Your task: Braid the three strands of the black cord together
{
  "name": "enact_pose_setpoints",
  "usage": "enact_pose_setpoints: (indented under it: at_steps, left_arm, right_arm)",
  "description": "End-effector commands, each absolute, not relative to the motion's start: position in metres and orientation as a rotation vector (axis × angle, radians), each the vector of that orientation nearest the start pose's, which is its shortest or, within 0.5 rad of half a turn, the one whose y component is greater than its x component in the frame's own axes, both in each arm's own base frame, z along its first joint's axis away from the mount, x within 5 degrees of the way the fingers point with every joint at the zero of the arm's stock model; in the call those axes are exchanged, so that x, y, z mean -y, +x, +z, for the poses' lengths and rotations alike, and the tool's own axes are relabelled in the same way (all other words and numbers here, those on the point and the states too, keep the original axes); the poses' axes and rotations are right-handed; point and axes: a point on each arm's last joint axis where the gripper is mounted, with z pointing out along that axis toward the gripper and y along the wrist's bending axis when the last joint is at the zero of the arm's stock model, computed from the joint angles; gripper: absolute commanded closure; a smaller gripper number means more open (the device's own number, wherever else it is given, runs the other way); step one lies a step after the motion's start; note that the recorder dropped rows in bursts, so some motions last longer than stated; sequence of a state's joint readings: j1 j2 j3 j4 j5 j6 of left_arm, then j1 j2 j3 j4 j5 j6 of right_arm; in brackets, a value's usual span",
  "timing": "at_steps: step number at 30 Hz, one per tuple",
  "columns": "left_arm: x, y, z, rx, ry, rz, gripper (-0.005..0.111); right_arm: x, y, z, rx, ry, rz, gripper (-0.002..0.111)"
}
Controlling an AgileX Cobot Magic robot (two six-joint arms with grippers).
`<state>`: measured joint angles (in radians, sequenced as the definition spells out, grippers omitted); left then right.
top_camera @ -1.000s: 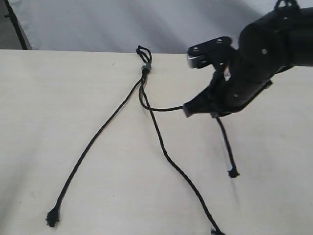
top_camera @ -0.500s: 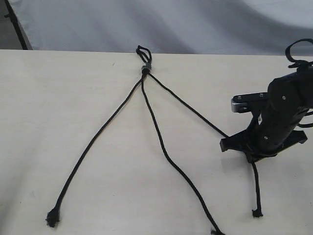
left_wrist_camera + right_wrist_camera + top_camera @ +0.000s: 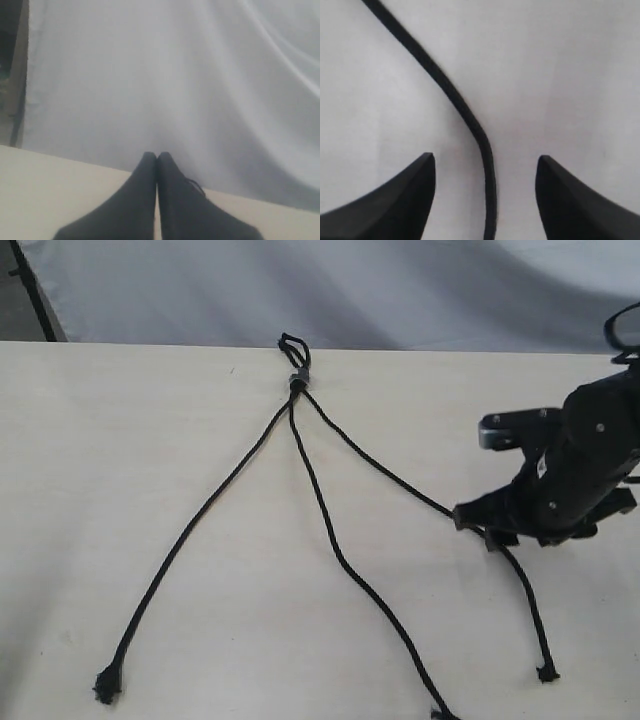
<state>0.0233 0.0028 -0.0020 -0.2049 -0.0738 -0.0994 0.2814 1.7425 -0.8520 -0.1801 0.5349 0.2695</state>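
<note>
- Exterior view: raised, angled down across the tabletop [image 3: 120,420] toward the pale backdrop [image 3: 300,290]; wide, takes in the whole black cord [image 3: 296,380] and the right gripper [image 3: 478,525].
- Right wrist view: very near, facing straight down between spread jaws; its one strand [image 3: 455,100] also shows in the exterior view.
- Left wrist view: low, facing level past the left gripper [image 3: 157,156], jaws together; shares the tabletop's far edge and the backdrop with the exterior view.

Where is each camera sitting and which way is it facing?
Exterior: off the arms, looking down at the table and the fanned black cord; the right arm and right claw show.
Left wrist: low over the table, facing the white backdrop; the shut left claw shows.
Right wrist: pointing down at the table; the open right claw's fingers flank the right strand.
Shared: exterior and right wrist both show that strand.
</note>
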Motion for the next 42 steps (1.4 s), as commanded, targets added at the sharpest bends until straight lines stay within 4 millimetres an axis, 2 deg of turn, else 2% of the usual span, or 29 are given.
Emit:
enact_pose_setpoints:
  at_steps: [1,4,6,8,11,12,16,21,24,27,30,36,39,42]
  left_arm:
    - [-0.004,0.054,0.226,-1.315,-0.314,-0.298,0.106]
    - [-0.005,0.053,0.230,-1.278,-0.316,-0.306,0.106]
    - [-0.005,0.051,0.239,-1.221,-0.311,-0.305,0.106]
    - [-0.006,0.048,0.250,-1.178,-0.304,-0.307,0.106]
    - [-0.004,0.044,0.264,-1.176,-0.293,-0.315,0.107]
    - [-0.004,0.043,0.268,-1.185,-0.290,-0.318,0.107]
    - [-0.001,0.059,0.277,-1.419,-0.307,-0.325,0.107]
    - [0.002,0.103,0.274,-1.792,-0.343,-0.311,0.107]
    - [0.013,0.129,0.268,-1.977,-0.259,-0.341,0.107]
    - [0.036,0.151,0.265,-2.097,-0.108,-0.431,0.107]
    - [0.068,0.171,0.259,-2.199,0.062,-0.502,0.107]
    - [0.146,0.205,0.233,-2.309,0.381,-0.542,0.107]
    - [0.178,0.220,0.224,-2.341,0.460,-0.555,0.107]
    - [0.200,0.236,0.218,-2.365,0.498,-0.562,0.106]
  right_arm:
    - [-0.076,0.289,0.198,-2.599,-0.222,0.031,0.054]
    - [-0.076,0.284,0.239,-2.385,-0.229,0.088,0.054]
    - [-0.076,0.278,0.266,-2.239,-0.244,0.118,0.060]
    - [-0.075,0.273,0.288,-2.112,-0.249,0.144,0.076]
    - [-0.073,0.261,0.318,-1.949,-0.246,0.175,0.107]
    - [-0.072,0.257,0.325,-1.913,-0.238,0.185,0.108]
    - [-0.070,0.247,0.337,-1.862,-0.233,0.193,0.108]
    - [-0.070,0.247,0.332,-1.861,-0.234,0.198,0.108]
    - [-0.071,0.250,0.329,-1.869,-0.237,0.196,0.108]
    - [-0.071,0.251,0.328,-1.874,-0.238,0.196,0.108]
    - [-0.071,0.251,0.327,-1.876,-0.238,0.195,0.108]
    - [-0.072,0.252,0.324,-1.895,-0.239,0.191,0.108]
    - [-0.072,0.252,0.324,-1.897,-0.239,0.191,0.108]
    - [-0.072,0.252,0.324,-1.897,-0.241,0.189,0.108]
